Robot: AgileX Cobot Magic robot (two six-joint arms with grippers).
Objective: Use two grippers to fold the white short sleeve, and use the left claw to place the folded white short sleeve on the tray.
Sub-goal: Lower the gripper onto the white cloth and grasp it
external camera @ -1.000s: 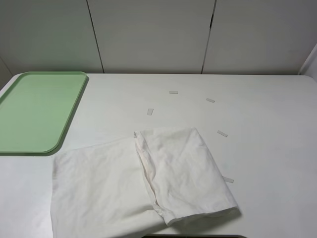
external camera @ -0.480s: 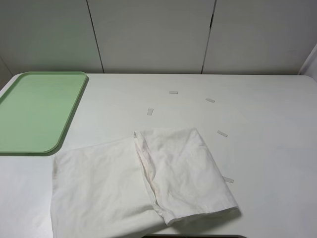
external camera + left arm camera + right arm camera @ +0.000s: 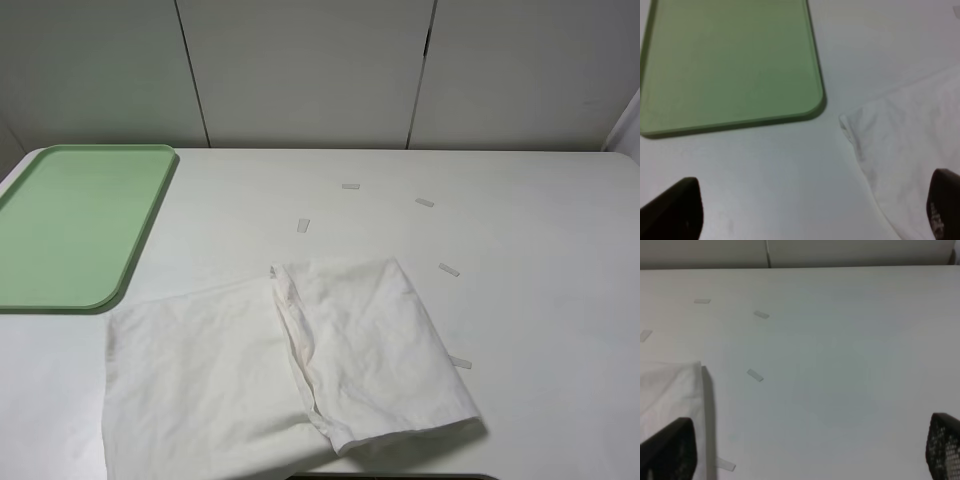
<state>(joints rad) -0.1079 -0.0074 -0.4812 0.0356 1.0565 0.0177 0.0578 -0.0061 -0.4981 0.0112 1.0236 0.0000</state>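
The shirt (image 3: pixel 280 370) lies on the table (image 3: pixel 540 250) just off the tray's (image 3: pixel 80 220) near right corner, close to it but not touching. No part of the shirt is on the tray, which holds nothing.

One fold looks done. The half of the shirt farther from the tray lies doubled over toward the middle, and its turned edge makes a puckered ridge across the cloth. The half nearer the tray is spread flat with light wrinkles. The cloth is too broad and loose to count as folded, so I judge the task to be somewhere between its early and middle stage.

The left claw (image 3: pixel 807 212) is released. Its two dark fingertips stand wide apart at the edges of its wrist view, with bare table and the shirt's tray-side corner between them, and nothing is gripped. It hangs over the gap between the tray's corner and the shirt. The right claw (image 3: pixel 805 452) is likewise spread and empty. It is over the shirt edge farthest from the tray, where a few tape strips (image 3: pixel 755 375) dot the table. Neither arm shows in the high view.

At least one more fold is left, probably bringing the tray-side half over the doubled part. After that the left claw must take the packet and lay it on the tray. Thin cloth like this may fall open when a single claw lifts it.
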